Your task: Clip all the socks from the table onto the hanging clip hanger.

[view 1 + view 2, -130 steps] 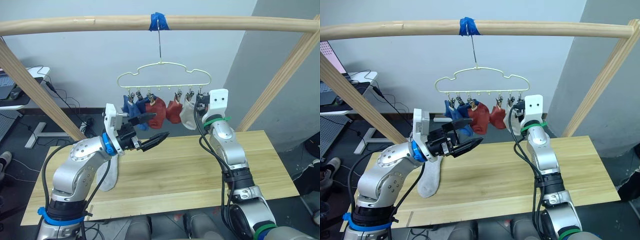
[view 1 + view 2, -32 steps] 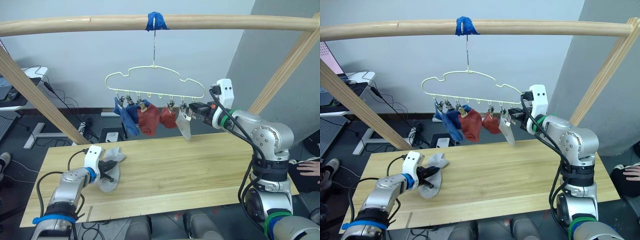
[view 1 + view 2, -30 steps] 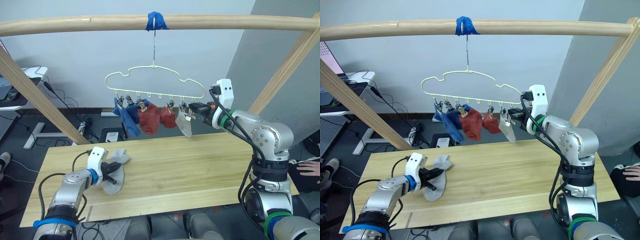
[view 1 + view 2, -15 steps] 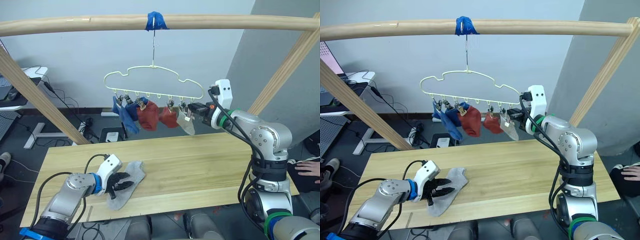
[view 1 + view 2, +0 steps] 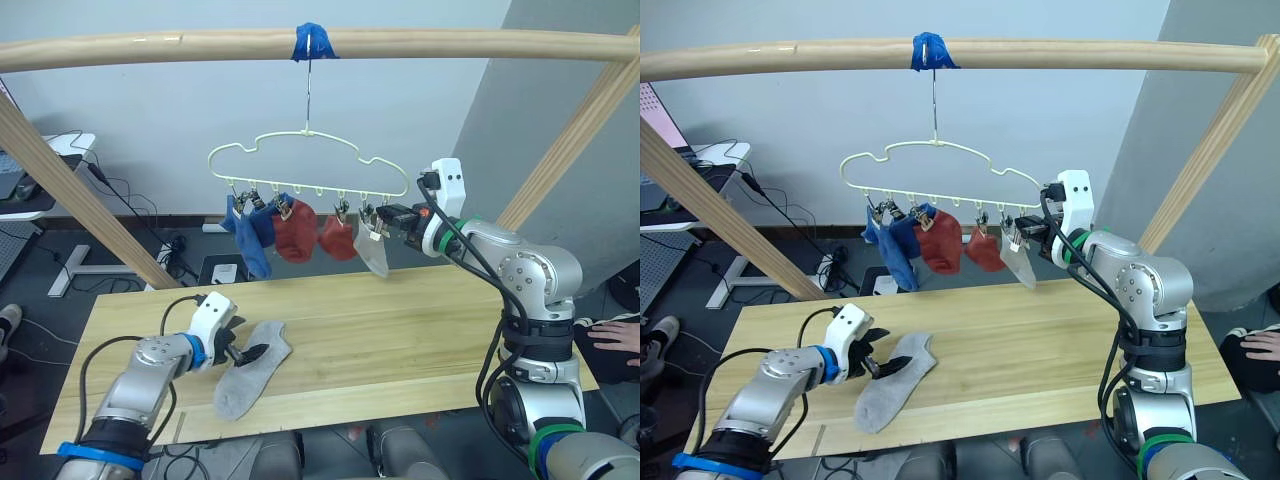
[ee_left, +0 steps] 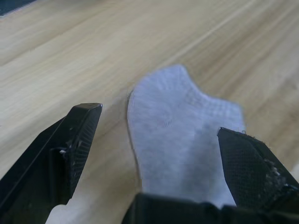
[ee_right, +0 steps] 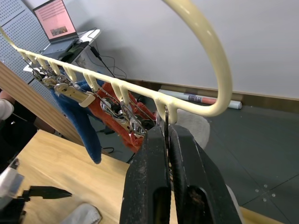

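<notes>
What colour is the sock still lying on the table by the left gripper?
Light grey. The sock lies flat on the table; the left eye view shows it best.

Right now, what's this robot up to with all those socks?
It is hanging socks. Five already hang from the clip hanger. The last grey sock lies flat on the table, with the open left end effector over its cuff. The right end effector is pinched shut on the hanger's end clip.

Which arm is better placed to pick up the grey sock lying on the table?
Left. The left gripper sits open at the light grey sock on the table, fingers either side of it. The right gripper is up at the clip hanger, shut on an end clip.
</notes>
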Controlling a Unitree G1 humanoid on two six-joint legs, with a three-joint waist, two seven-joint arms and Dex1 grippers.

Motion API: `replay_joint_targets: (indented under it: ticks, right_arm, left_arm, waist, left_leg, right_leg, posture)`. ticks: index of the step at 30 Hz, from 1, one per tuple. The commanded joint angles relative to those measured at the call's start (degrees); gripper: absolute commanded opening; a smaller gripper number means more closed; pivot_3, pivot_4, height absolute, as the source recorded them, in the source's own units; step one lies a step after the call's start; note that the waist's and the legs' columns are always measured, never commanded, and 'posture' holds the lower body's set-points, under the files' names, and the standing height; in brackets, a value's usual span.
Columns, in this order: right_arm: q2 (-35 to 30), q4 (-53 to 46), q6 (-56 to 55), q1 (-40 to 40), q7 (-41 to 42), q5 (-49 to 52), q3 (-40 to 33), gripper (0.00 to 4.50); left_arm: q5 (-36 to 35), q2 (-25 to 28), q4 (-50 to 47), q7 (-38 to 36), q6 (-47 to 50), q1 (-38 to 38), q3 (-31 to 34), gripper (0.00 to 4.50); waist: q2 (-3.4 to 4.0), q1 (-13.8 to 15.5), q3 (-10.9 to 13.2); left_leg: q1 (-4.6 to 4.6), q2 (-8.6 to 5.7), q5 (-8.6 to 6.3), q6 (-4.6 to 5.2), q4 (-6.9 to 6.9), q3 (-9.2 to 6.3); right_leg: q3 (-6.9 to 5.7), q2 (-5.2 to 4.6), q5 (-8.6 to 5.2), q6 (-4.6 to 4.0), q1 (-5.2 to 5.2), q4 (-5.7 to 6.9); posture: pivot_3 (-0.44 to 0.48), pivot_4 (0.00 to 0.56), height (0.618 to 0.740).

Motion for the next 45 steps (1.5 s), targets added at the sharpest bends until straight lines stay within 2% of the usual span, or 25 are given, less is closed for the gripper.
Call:
replay_joint_targets:
  ticks: [1,5,8,11,13,17,22,25,29,32,37,39,45]
  right_arm:
    - [-0.19,-1.56,-0.91,-0.91,0.45,0.96,-0.6,0.0]
    - [-0.3,-2.21,-0.34,-0.74,0.04,1.18,-0.88,0.0]
    - [-0.34,-2.67,0.04,-0.58,-0.2,1.41,-1.2,0.0]
    - [-0.53,-2.69,0.1,-0.48,-0.2,1.34,-1.36,0.0]
    - [-0.53,-2.71,0.13,-0.46,-0.2,1.36,-1.4,0.0]
    - [-0.52,-2.56,-0.01,-0.35,-0.12,1.29,-1.28,0.0]
    - [-0.65,-1.43,-0.82,-0.48,0.52,0.88,-0.68,0.0]
    - [-0.79,-1.75,-0.9,-0.17,1.01,1.18,-0.7,0.0]
    - [-0.28,-1.91,0.72,0.16,0.68,2.74,-2.94,0.0]
    - [-0.82,-2.05,1.38,0.26,0.87,3.23,-3.49,0.0]
    - [-0.03,-0.41,10.43,-1.69,-0.06,10.8,-12.22,0.0]
    - [0.4,0.85,16.46,-3.1,-0.42,14.84,-17.36,0.0]
    - [3.88,3.12,26.05,-7.15,-3.85,20.57,-28.08,0.0]
  left_arm:
    - [0.71,-0.35,2.4,-0.45,-1.86,-0.66,-0.5,4.48]
    - [2.55,-2.76,9.8,1.76,-4.27,-2.92,-1.73,4.48]
    - [2.93,-2.99,11.87,0.04,-6.08,-2.79,-2.55,4.48]
    - [4.94,-1.83,13.08,-0.61,-9.9,-2.15,-3.68,3.91]
    - [5.23,-1.48,13.54,-1.18,-10.95,-1.8,-3.8,3.33]
    - [5.08,-1.34,13.73,-1.33,-13.13,-1.32,-3.27,2.44]
    - [4.83,-1.37,12.94,-1.9,-15.42,0.41,-3.22,1.55]
    - [2.04,-2.0,9.81,-3.92,-14.58,1.42,-2.2,1.03]
    - [-2.43,-3.01,5.19,-6.28,-11.65,1.51,0.01,0.13]
    - [-4.82,-3.48,2.87,-7.31,-10.1,1.18,1.21,0.03]
    - [-18.91,-3.35,-12.76,-14.62,4.44,-0.52,3.06,0.03]
    - [-24.38,-4.12,-17.98,-14.41,11.28,-3.33,3.71,0.03]
    - [-35.33,-7.1,-24.33,-10.45,24.83,-10.2,5.73,0.03]
  waist:
    - [0.0,-0.06,0.0]
    - [0.0,-0.01,0.0]
    - [0.01,-0.08,-0.01]
    - [0.03,-0.2,-0.02]
    - [0.04,-0.36,-0.03]
    - [0.04,-0.48,-0.02]
    - [0.04,-0.56,-0.03]
    - [0.04,-0.57,-0.03]
    - [0.03,-0.43,-0.02]
    - [0.03,-0.27,-0.02]
    - [0.02,0.17,-0.02]
    - [0.02,0.17,-0.02]
    - [0.01,-0.24,-0.03]
  left_leg:
    - [0.0,0.01,0.0,0.0,0.0,0.0]
    - [0.03,-0.01,0.0,0.0,0.02,-0.03]
    - [0.09,-0.03,0.0,0.0,0.07,0.0]
    - [0.15,-0.01,0.0,0.0,0.06,0.01]
    - [0.15,-0.01,0.0,0.0,0.04,0.01]
    - [0.14,-0.01,0.0,0.0,0.04,0.01]
    - [0.15,-0.01,0.0,0.0,0.04,0.01]
    - [0.15,-0.01,0.0,0.0,0.04,0.01]
    - [0.1,-0.01,0.0,0.0,0.03,-0.01]
    - [0.06,-0.01,0.0,0.0,0.04,-0.05]
    - [0.0,-0.02,0.0,0.0,0.05,-0.09]
    - [-0.01,-0.03,0.0,0.0,0.05,-0.09]
    - [0.01,-0.02,0.0,0.0,0.05,-0.09]
  right_leg:
    - [0.0,0.01,0.0,0.0,-0.01,0.0]
    - [-0.02,0.01,0.0,-0.01,0.01,0.07]
    - [0.02,0.01,0.01,0.01,0.07,0.07]
    - [0.03,0.01,0.01,0.01,0.1,0.08]
    - [0.03,0.01,0.01,0.01,0.1,0.08]
    - [0.03,0.01,0.01,0.01,0.1,0.07]
    - [0.04,0.01,0.01,0.01,0.1,0.08]
    - [0.03,0.01,0.0,0.01,0.1,0.08]
    - [0.01,0.01,0.0,0.01,0.09,0.07]
    - [-0.03,0.01,0.0,0.01,0.08,0.06]
    - [-0.08,0.0,0.0,0.01,0.07,0.05]
    - [-0.07,0.0,0.0,0.01,0.08,0.03]
    - [-0.07,0.04,0.0,0.01,0.08,0.05]
  posture:
    - [-0.068,0.149,0.74]
    - [-0.082,0.151,0.74]
    - [-0.089,0.154,0.74]
    - [-0.09,0.154,0.74]
    - [-0.088,0.156,0.74]
    - [-0.08,0.156,0.74]
    - [-0.075,0.156,0.74]
    - [-0.058,0.15,0.74]
    - [-0.051,0.15,0.74]
    - [-0.048,0.146,0.74]
    - [-0.054,0.138,0.74]
    - [-0.058,0.136,0.74]
    - [-0.071,0.131,0.74]
